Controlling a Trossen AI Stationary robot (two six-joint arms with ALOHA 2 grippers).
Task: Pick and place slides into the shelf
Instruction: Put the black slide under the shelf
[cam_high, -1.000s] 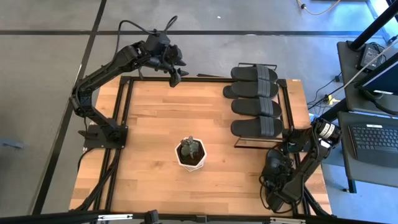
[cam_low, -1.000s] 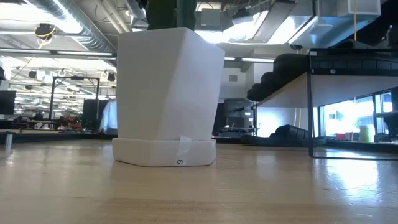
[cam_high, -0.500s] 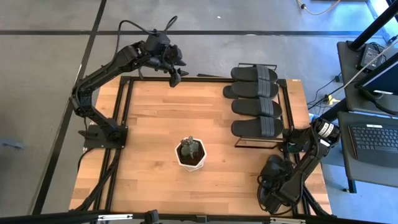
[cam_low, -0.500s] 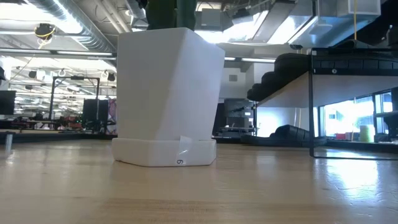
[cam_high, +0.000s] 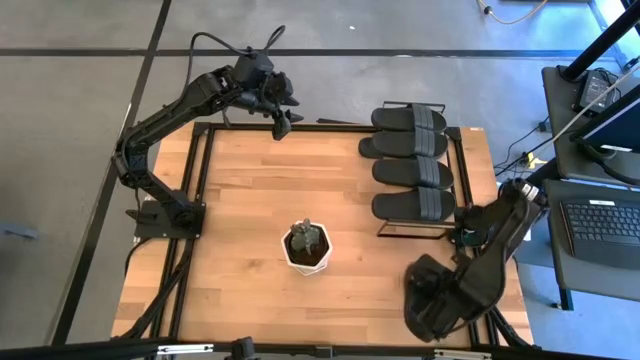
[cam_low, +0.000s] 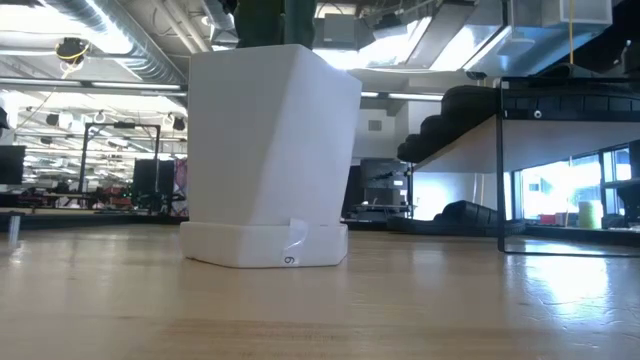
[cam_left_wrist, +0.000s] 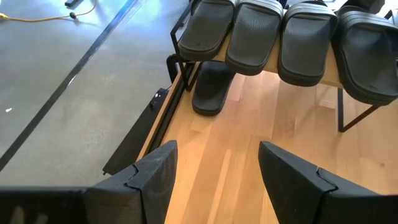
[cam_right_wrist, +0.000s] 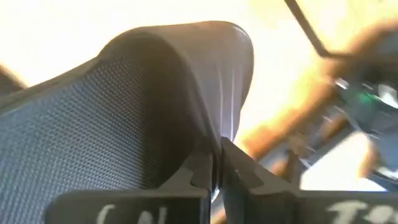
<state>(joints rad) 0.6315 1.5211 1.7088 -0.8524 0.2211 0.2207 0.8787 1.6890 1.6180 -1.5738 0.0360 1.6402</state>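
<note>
Several black slides (cam_high: 412, 172) lie side by side on top of the shelf (cam_high: 462, 190) at the table's far right. One more slide (cam_left_wrist: 208, 93) rests on the table beneath it. Near the table's right front corner my right gripper (cam_right_wrist: 216, 171) is shut on another black slide (cam_high: 420, 305), held above the table. My left gripper (cam_left_wrist: 214, 180) hangs open and empty over the table's far left edge (cam_high: 283, 118), facing the shelf (cam_left_wrist: 341, 99). My right gripper pinches an edge of the slide (cam_right_wrist: 219, 134) between its two fingers, where the textured face (cam_right_wrist: 93, 124) meets the smooth rim. Whether that edge is strap or sole I cannot tell. The fingers point down from above. The slide is lifted clear of the table.
A white pot (cam_high: 307, 250) with a small plant stands mid-table, in front of the low camera (cam_low: 270, 150). Bare wooden tabletop (cam_high: 250, 190) lies between the pot and the left arm. Black frame rails (cam_high: 200, 200) run along the table's edges.
My right arm has risen and drawn a little toward the table's near edge and left, its wrist rolling, with the slide coming up clear of the table.
</note>
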